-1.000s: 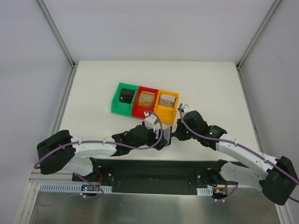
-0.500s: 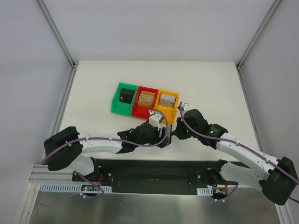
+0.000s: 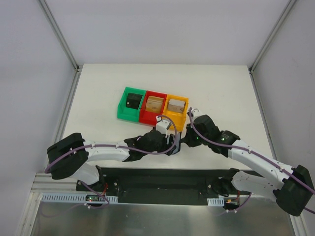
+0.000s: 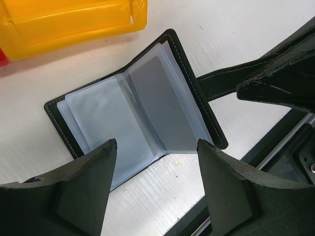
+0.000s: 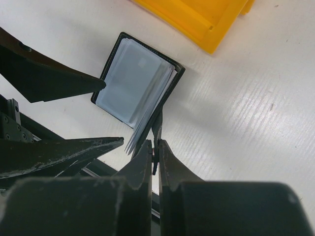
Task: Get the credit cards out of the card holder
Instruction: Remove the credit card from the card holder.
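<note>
Nearest you, the dark base plate (image 3: pixel 157 183) runs along the near edge of the table (image 3: pixel 221 88), and both arms reach in from it to meet just past that edge.

Your right gripper (image 5: pixel 155 145) is pinched tight on the black strap that sticks out from the card holder's right cover. That flap is tilted up off the table while the other half lies flat.

Your left gripper (image 4: pixel 155 145) hangs over the open card holder with its jaws wide apart. One finger is over the holder's near left corner and the other over its near right edge, and nothing is gripped between them.

The card holder lies open on the white table, with its clear plastic sleeves fanned out across the spine. You cannot tell whether a card sits in any sleeve. The right gripper's dark fingers (image 4: pixel 275 78) cross in from the right, close beside the left gripper.

Just beyond the card holder stands the yellow bin (image 4: pixel 74 22), its near wall close to the holder's far edge but not touching it. The red bin (image 3: pixel 154 105) adjoins it on the left, then the green bin (image 3: pixel 130 103), which holds a small black block (image 3: pixel 132 102).
</note>
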